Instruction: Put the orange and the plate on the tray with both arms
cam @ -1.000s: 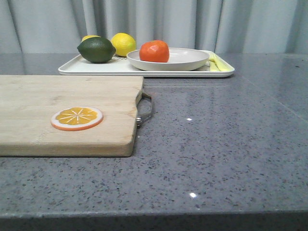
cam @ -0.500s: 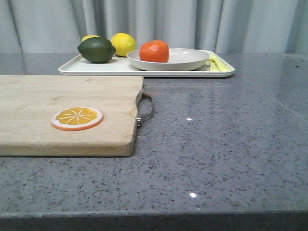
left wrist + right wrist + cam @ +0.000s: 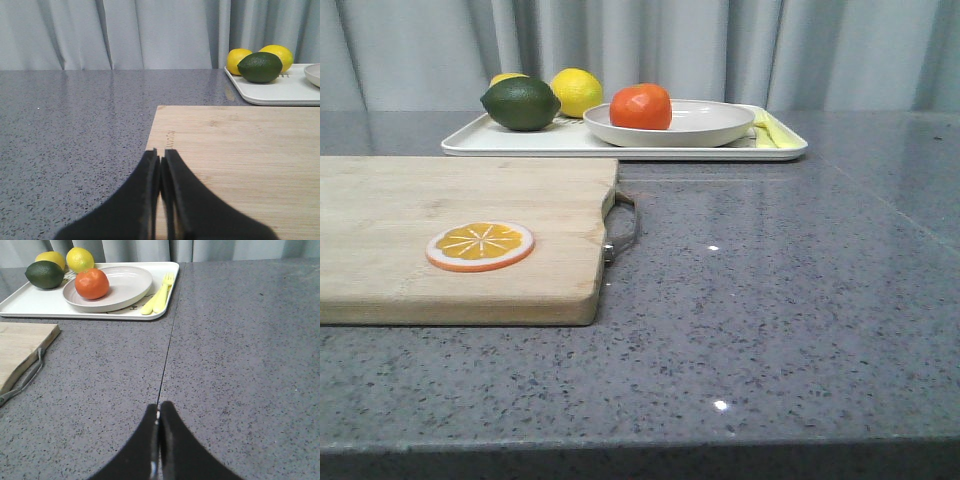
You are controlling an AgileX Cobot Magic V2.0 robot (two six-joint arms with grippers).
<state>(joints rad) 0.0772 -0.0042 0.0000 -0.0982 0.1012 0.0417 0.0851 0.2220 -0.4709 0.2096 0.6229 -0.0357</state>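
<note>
Two black grippers, left (image 3: 161, 172) and right (image 3: 158, 427), pressed together, empty. Glossy faceted orange (image 3: 641, 106) sits in round shallow plate (image 3: 715, 122) on flat rectangular tray (image 3: 500, 142), far across speckled stone counter (image 3: 770, 300).

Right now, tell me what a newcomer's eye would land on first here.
First the orange, sitting in the plate on the white tray at the far side, beside a dark green lime and two lemons. Then the orange slice lying on the wooden cutting board nearer the camera, on the left.
</note>
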